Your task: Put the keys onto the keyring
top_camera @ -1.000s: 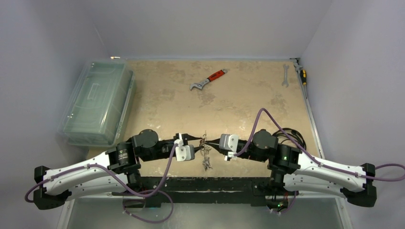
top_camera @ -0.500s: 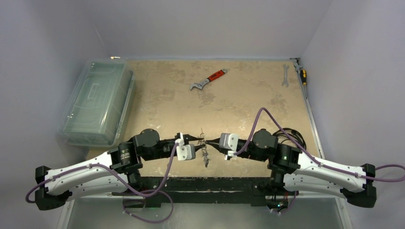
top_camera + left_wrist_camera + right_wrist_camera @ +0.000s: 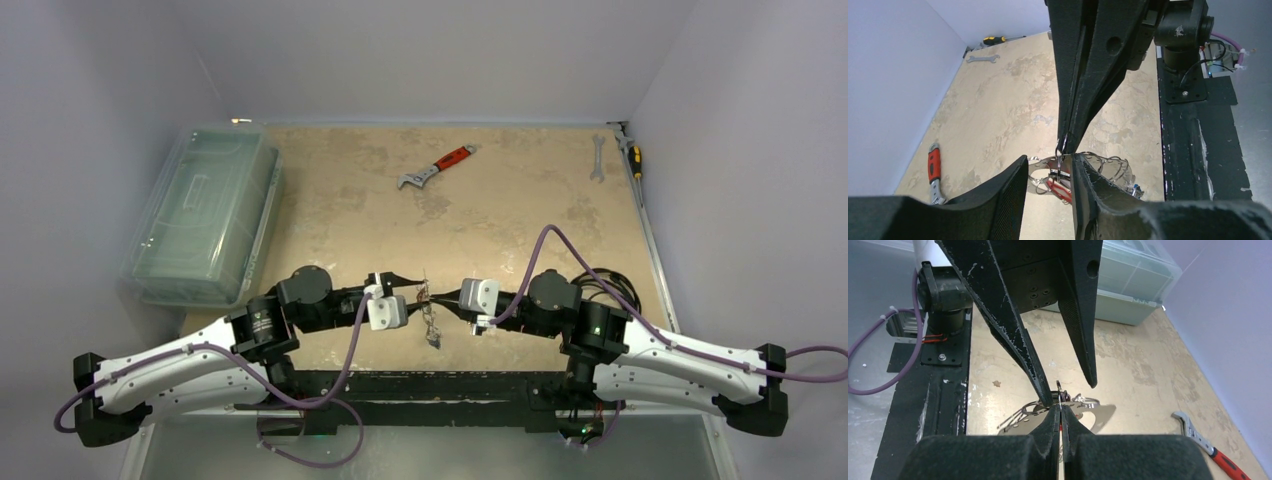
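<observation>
My right gripper (image 3: 437, 297) (image 3: 1060, 407) is shut on a small upright wire ring (image 3: 1059, 390). The bunch hangs from that ring above the table. It consists of the flat silvery keyring (image 3: 1095, 415) (image 3: 1043, 162), which has holes along its edge, and the keys (image 3: 431, 325). A red-tagged key (image 3: 1060, 189) and a bit of blue (image 3: 1135, 190) show under the plate. My left gripper (image 3: 410, 288) (image 3: 1049, 159) faces it from the left and is open. Its fingers (image 3: 1040, 382) straddle the ring, with one tip right beside it.
A red-handled wrench (image 3: 437, 166) lies mid-table at the back. A plain spanner (image 3: 598, 157) and a screwdriver (image 3: 632, 155) lie at the back right by the wall. A clear lidded plastic box (image 3: 205, 215) stands on the left. The black base strip (image 3: 430, 385) runs just in front of the grippers.
The left gripper has opened slightly. The hanging keys have swung and hang a little shorter. The right gripper has stayed shut in place.
</observation>
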You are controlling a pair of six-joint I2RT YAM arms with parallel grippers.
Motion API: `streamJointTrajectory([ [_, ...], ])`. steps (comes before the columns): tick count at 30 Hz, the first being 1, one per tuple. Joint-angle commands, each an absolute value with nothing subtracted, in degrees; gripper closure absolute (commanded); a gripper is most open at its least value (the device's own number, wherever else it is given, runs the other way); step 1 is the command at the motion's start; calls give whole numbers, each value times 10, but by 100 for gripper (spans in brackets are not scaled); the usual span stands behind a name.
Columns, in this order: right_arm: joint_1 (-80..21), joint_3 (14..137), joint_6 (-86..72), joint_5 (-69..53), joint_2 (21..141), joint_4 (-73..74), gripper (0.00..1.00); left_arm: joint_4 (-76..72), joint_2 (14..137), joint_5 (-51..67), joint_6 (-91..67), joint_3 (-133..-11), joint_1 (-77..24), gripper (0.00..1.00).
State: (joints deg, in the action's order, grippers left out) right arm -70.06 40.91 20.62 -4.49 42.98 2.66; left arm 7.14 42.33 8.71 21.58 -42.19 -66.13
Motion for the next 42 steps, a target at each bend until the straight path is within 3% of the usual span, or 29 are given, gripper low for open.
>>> streamJointTrajectory([
  [1,-705,425,194,-87,412,-28,100,53,414,56,211,-412,-646,67],
  [4,-705,425,193,-90,409,-28,100,59,408,48,219,-411,-639,77],
  [7,-705,425,191,-91,407,-31,100,72,408,51,227,-413,-636,80],
  [28,-705,415,196,-39,418,-43,100,112,377,150,220,-444,-636,58],
  [36,-705,419,196,-59,427,-43,100,65,400,151,200,-433,-634,69],
  [42,-705,419,194,-72,432,-41,100,50,404,163,198,-427,-627,70],
])
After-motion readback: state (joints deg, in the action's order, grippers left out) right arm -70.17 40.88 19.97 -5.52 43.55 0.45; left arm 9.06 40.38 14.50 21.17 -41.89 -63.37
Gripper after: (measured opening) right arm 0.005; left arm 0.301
